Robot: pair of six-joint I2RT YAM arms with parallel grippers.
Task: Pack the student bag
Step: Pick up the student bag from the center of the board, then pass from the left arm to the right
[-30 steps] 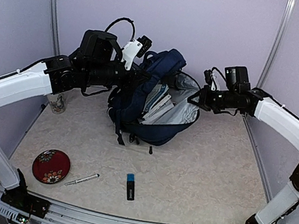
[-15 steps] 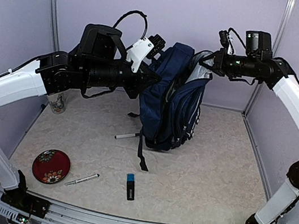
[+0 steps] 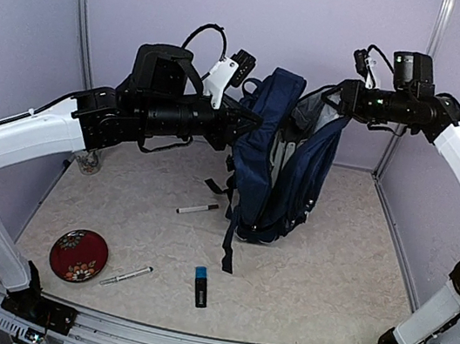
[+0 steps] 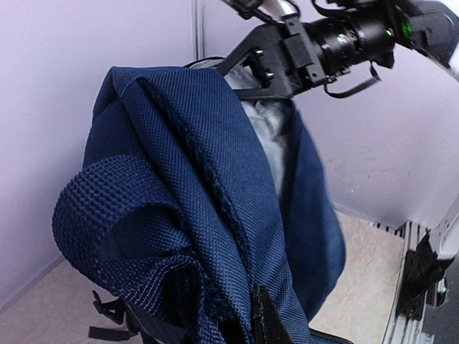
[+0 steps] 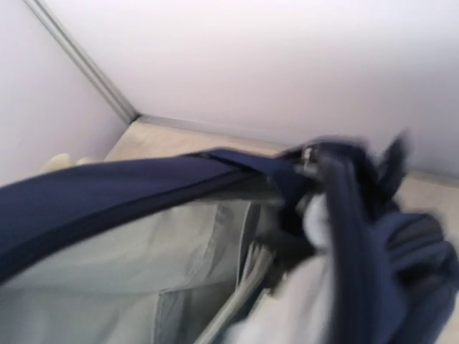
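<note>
The student bag [image 3: 287, 173], navy blue with grey lining, hangs upright between my two grippers, its bottom on the table. My left gripper [image 3: 251, 124] is shut on a bunched fold of navy fabric at the bag's top back; one dark finger [image 4: 267, 322] presses into the weave [image 4: 215, 186]. My right gripper [image 3: 337, 99] is at the rim of the bag's open mouth, also seen from the left wrist [image 4: 262, 72]. The right wrist view is blurred: navy rim [image 5: 107, 193], grey lining [image 5: 86, 272], my own fingers indistinct. Their hold on the rim cannot be made out.
On the table lie a marker [image 3: 197, 209] left of the bag, a white pen [image 3: 125, 275], a small black-and-blue object [image 3: 201, 286] and a red patterned plate [image 3: 78, 254]. A glass cup [image 3: 88, 161] stands by the left wall.
Both arms rose and lifted the bag from lying open on the table to upright. A marker now shows where it lay. In the last half second the bag shifted slightly right.
</note>
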